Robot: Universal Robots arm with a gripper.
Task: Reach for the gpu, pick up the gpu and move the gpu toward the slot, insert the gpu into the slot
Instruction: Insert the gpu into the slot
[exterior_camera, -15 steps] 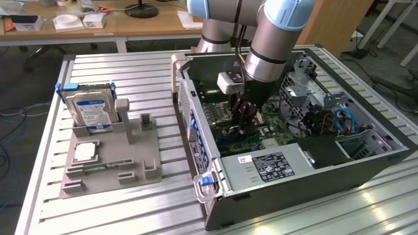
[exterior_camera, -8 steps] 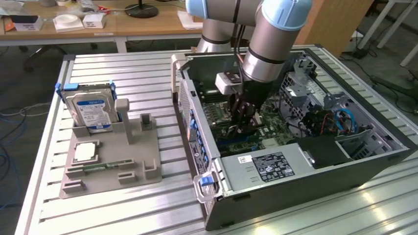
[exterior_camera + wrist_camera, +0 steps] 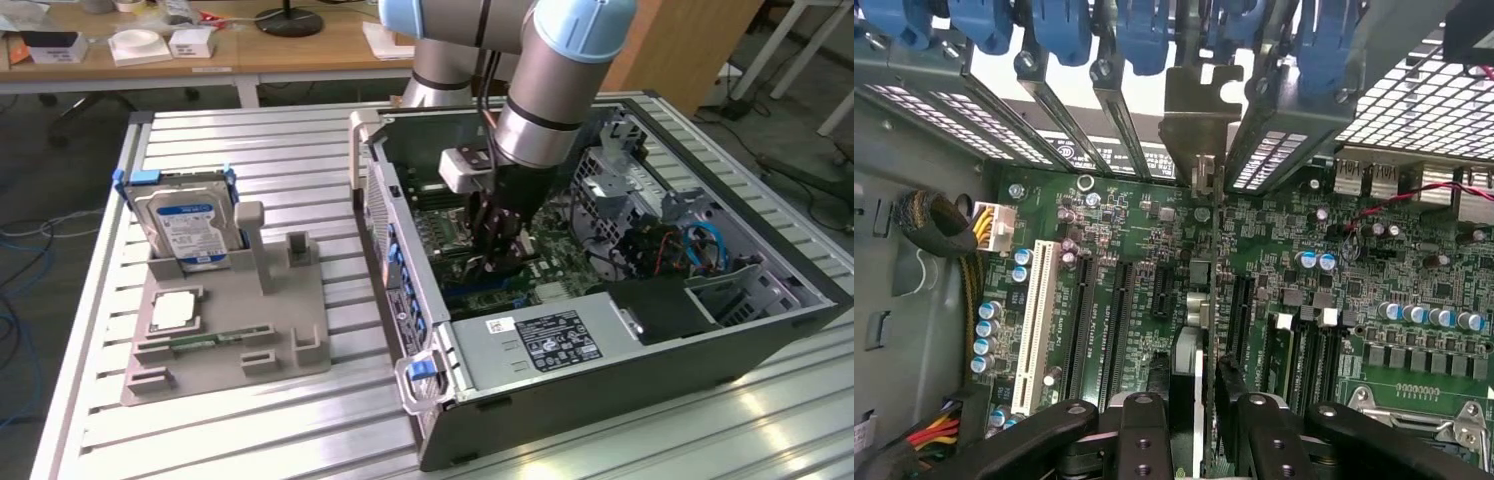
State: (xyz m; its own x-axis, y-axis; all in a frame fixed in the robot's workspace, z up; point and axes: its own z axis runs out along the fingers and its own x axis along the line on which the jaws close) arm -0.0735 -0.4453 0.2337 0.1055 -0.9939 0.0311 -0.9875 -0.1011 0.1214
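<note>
gpu (image 3: 1199,120) is seen edge-on above the motherboard (image 3: 1414,260), flanked by narrow jaws; whether it's clamped can't be told. If tilted, the slot could get missed and contacts scraped.

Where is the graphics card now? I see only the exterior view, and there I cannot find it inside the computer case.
Observer: In the wrist view the graphics card is seen edge-on, standing upright over the motherboard. Whether it sits in a slot I cannot tell.
Operator: And where is its metal end?
Observer: The bracket is at the rear wall of the case, in line with the row of openings there, among the blue clips.
</note>
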